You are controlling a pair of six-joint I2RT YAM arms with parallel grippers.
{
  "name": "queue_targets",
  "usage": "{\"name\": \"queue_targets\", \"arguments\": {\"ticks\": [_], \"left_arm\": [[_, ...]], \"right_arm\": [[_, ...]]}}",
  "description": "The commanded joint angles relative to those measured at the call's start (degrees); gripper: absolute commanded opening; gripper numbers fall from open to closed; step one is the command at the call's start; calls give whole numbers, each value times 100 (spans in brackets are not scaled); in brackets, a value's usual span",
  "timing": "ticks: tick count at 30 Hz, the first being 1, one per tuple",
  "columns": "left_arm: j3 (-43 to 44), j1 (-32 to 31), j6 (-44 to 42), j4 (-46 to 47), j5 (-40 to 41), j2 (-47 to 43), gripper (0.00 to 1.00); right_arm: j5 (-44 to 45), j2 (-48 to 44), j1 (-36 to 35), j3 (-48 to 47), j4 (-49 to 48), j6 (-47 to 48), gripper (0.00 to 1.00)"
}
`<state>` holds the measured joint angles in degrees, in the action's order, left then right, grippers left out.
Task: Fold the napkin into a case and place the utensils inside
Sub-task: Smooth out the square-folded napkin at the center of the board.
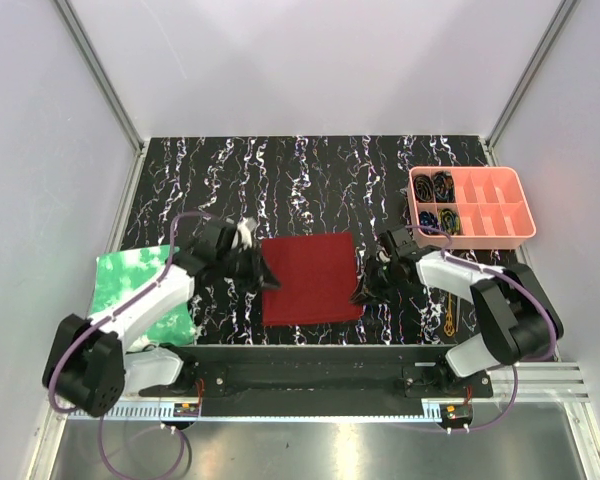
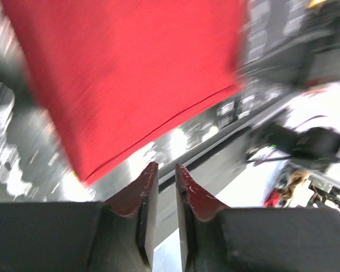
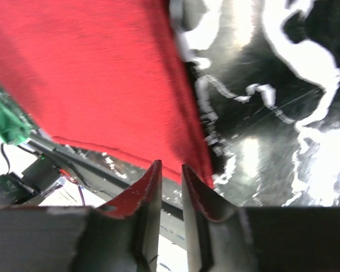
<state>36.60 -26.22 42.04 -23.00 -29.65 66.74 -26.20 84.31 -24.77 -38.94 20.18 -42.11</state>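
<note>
With the napkin (image 1: 310, 278) lying flat on the tabletop (image 1: 280, 170) between them, the left tool (image 2: 165, 168) and right tool (image 3: 169, 165), both narrowly apart and empty, probably needed to pinch matching near corners evenly before folding.
</note>
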Motion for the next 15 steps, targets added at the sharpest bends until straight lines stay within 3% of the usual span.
{"name": "queue_targets", "arguments": {"ticks": [1,8,12,15], "left_arm": [[480,38,-82,550,-287,707,16],[-372,538,-600,639,82,1359,13],[-478,784,-785,490,328,1395,11],[-417,802,-724,551,83,1289,12]], "right_arm": [[-61,261,-63,158,-331,-183,27],[53,121,-71,290,-358,-237,27],[-34,41,-63,-103,-208,-53,28],[-157,199,-71,-638,-181,141,29]]}}
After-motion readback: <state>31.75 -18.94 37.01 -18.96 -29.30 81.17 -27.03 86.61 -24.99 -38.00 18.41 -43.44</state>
